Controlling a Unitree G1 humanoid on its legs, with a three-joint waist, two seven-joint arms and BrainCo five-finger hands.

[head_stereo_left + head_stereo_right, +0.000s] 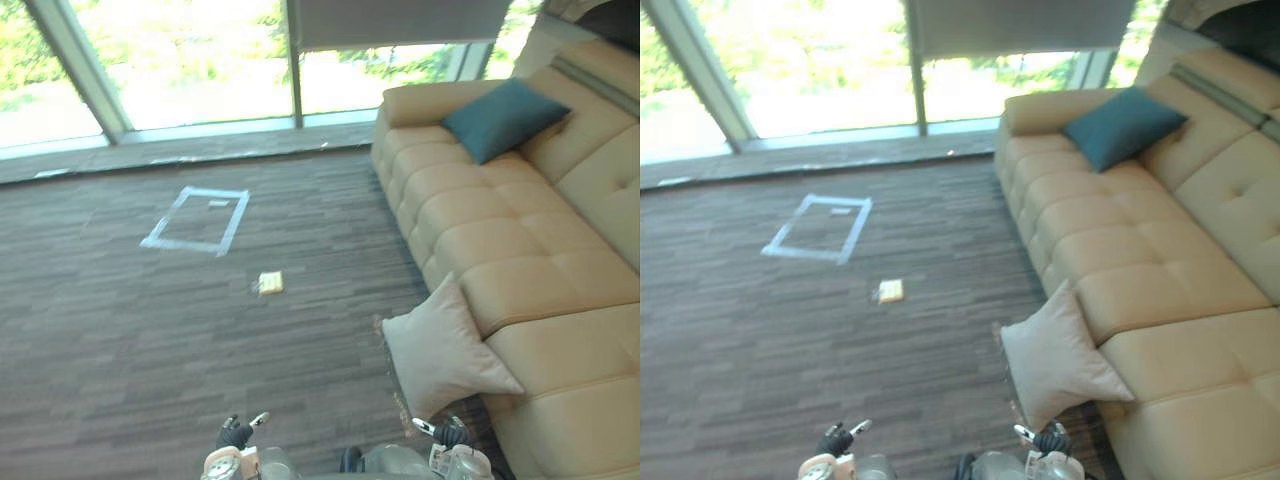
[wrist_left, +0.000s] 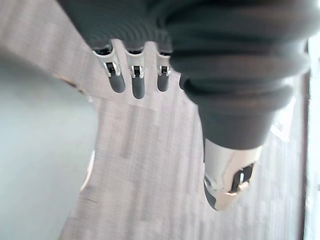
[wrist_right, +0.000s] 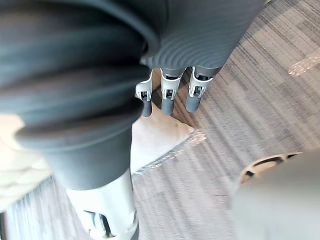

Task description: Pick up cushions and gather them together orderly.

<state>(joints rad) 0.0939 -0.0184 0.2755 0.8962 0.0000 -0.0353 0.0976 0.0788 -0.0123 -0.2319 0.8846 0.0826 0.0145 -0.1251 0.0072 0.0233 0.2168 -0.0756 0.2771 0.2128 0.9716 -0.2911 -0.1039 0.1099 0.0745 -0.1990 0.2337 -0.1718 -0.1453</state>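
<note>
A grey-brown carpeted floor [image 1: 120, 340] runs from tall windows [image 1: 190, 70] to a tan leather sofa [image 1: 530, 250] on the robot's right. A teal cushion [image 1: 503, 118] lies at the sofa's far end, against the armrest and back. A pale cushion [image 1: 440, 350] stands on the floor, propped on edge against the sofa's front, just ahead of the right hand [image 1: 450, 433]. A taped square [image 1: 197, 220] and a small yellow object [image 1: 270, 283] lie on the carpet, well apart from both cushions.

The left hand [image 1: 235, 436] hangs low over bare carpet, its fingers [image 2: 137, 85] straight and slack, holding nothing. The right hand's fingers [image 3: 168, 100] are likewise straight and empty, pointing down towards the pale cushion's corner.

Neither cushion is picked up yet, so the task looks to be at its start, the approach to the pale cushion. The next move probably calls for lowering the right hand and closing the fingers on a corner or edge, as the soft fabric may sag or slip.
</note>
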